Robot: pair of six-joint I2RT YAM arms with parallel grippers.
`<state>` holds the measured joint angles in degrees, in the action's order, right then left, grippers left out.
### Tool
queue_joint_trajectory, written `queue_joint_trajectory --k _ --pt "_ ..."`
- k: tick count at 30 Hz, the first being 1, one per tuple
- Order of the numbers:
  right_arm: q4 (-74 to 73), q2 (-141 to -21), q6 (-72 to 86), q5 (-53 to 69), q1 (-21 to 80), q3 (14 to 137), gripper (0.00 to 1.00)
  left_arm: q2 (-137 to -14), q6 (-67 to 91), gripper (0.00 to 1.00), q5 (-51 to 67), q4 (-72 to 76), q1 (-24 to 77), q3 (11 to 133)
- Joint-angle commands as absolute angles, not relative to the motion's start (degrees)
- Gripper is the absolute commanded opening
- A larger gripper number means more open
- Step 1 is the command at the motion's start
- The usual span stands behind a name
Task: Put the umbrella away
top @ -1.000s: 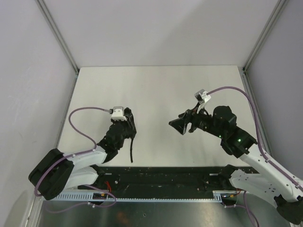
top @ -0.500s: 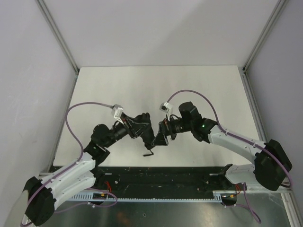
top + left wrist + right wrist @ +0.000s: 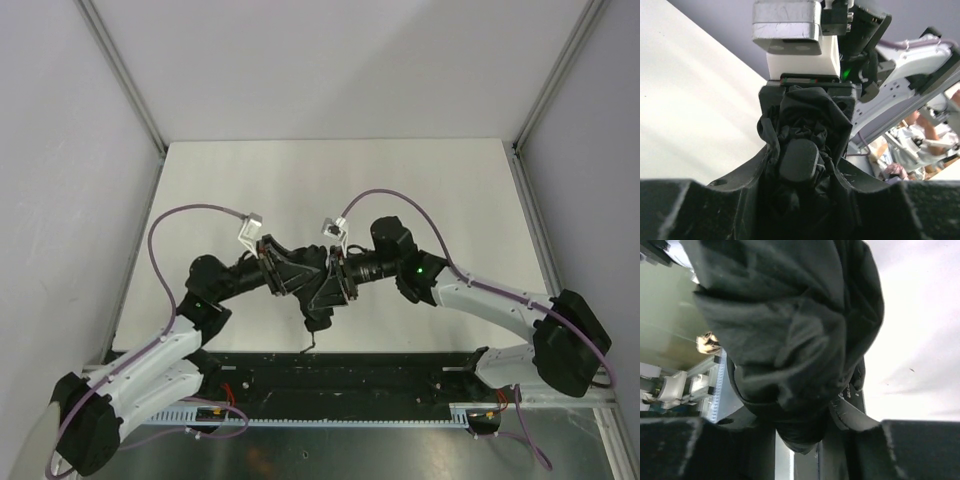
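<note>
The black folded umbrella [image 3: 312, 282] hangs above the table's near middle, held between both grippers, which face each other. My left gripper [image 3: 290, 272] is shut on its one end; the left wrist view shows crumpled fabric and a rounded end cap [image 3: 799, 159] filling the space between its fingers [image 3: 752, 172]. From the right, my right gripper [image 3: 333, 278] is shut on the other end, with the bunched fabric [image 3: 790, 330] pressed between its fingers [image 3: 852, 415]. The thin wrist cord [image 3: 311, 335] dangles below.
The white table [image 3: 330, 190] stretches behind the arms. A black rail [image 3: 340, 372] runs along the near edge under the umbrella. Grey walls and metal posts [image 3: 120, 70] close in the left, back and right sides.
Both arms have swung in from the sides to the middle. The left one brought the umbrella along; the right gripper opened wide and then closed on the umbrella's free end.
</note>
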<state>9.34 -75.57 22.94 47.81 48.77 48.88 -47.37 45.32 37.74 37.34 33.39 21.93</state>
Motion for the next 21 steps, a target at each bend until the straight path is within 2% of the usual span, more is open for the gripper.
queue_joint_trajectory --k 1,2,4,5,6,10,13,16,21 --pt "23.3 -78.1 31.3 51.5 48.7 50.9 0.12 -46.7 51.9 0.35 39.3 42.8 30.0 25.2" --pt "24.1 -78.4 32.1 52.2 48.3 50.9 0.06 -46.3 52.7 0.49 39.4 42.8 28.6 25.0" --pt "24.8 -78.8 33.3 52.6 47.2 50.8 0.01 -44.8 54.1 0.83 39.5 42.8 25.7 24.4" --pt "24.6 -78.7 33.8 52.5 46.1 50.7 0.01 -43.8 54.7 0.91 40.0 42.8 23.9 23.9" --pt "24.0 -78.6 34.1 52.4 44.8 50.7 0.0 -42.8 55.4 0.95 40.8 42.7 21.9 23.4" --pt "19.3 -78.9 34.5 52.3 36.5 50.7 0.0 -38.8 56.4 0.99 44.0 36.0 11.6 22.7" --pt "15.1 -81.8 34.7 51.7 28.6 51.0 0.0 -37.1 53.6 0.99 43.6 23.6 5.9 23.9" --pt "12.2 -88.3 35.7 51.7 20.1 53.6 0.0 -37.6 49.7 0.99 42.5 15.5 5.3 25.3" --pt "11.6 -102.7 34.8 52.2 11.1 64.1 0.0 -40.6 47.7 1.0 47.1 14.1 6.3 26.6"
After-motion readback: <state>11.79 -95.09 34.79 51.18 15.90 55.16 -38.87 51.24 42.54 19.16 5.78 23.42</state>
